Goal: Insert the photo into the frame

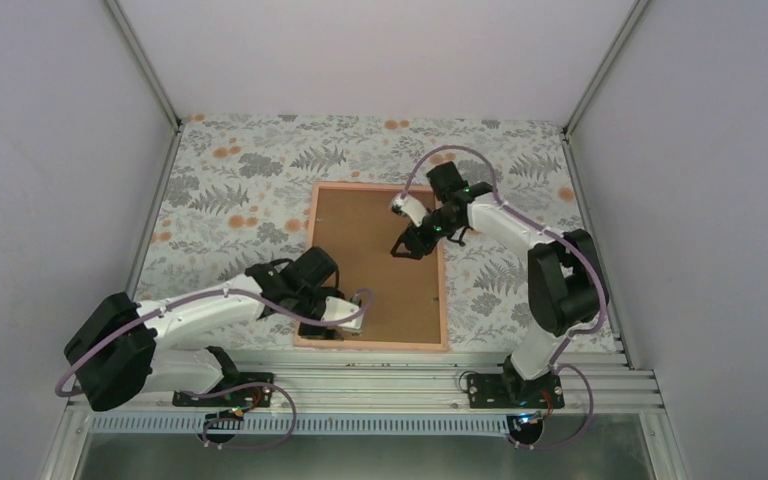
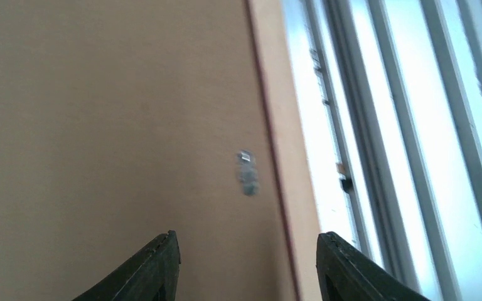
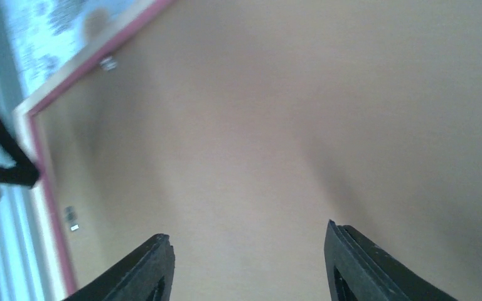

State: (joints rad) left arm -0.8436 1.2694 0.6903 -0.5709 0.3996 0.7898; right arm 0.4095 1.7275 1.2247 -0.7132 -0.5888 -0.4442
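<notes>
Frame (image 1: 446, 290), brown board (image 1: 375, 270) inside: I had left gripper (image 2: 248, 241), right gripper (image 3: 248, 233) above it, jaws apart, empty, probably for pressing.

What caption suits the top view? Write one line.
Left gripper and right gripper, both open, poised over the brown backing board in the pink frame.

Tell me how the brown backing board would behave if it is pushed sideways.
Probably it would not slide alone: the brown backing board lies flat inside the frame, whose rim surrounds it; the frame might move with it. It looks thin, so likely light and slightly bendable if lifted.
</notes>
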